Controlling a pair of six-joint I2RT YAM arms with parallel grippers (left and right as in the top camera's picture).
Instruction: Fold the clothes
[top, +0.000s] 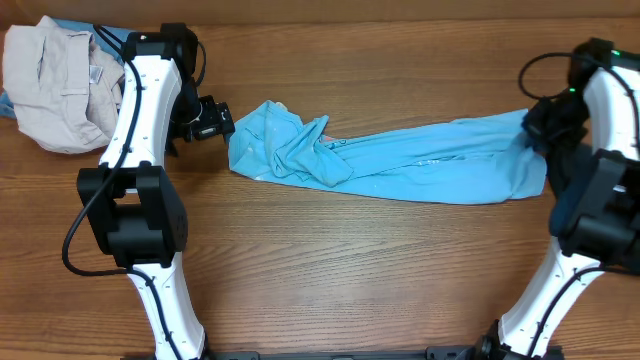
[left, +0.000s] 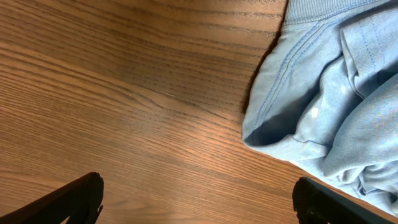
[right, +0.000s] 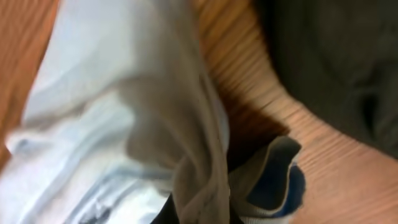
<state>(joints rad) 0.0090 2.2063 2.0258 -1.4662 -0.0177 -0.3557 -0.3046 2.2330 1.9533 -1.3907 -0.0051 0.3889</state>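
A brown wood-grain bench (top: 330, 270) fills the view from above. A light sky-blue T-shirt (top: 430, 160) lies across its middle, pulled out into a long band running left to right. Its left end is bunched into wrinkles and its right end reaches the right arm.

The left hand (top: 208, 122) sits just beside the bunched left end with its jaws spread wide and nothing between them. In the left wrist view its two dark fingertips (left: 81, 199) stand over bare wood, and the shirt's stitched hem is off to the right, apart from them.

The right hand (top: 540, 125) is clenched on the right end of the T-shirt. In the right wrist view the pale cloth gathers down into the grip.

A crumpled beige garment (top: 55, 85) lies at the far left corner. A dark garment (right: 336, 68) lies near the right hand.
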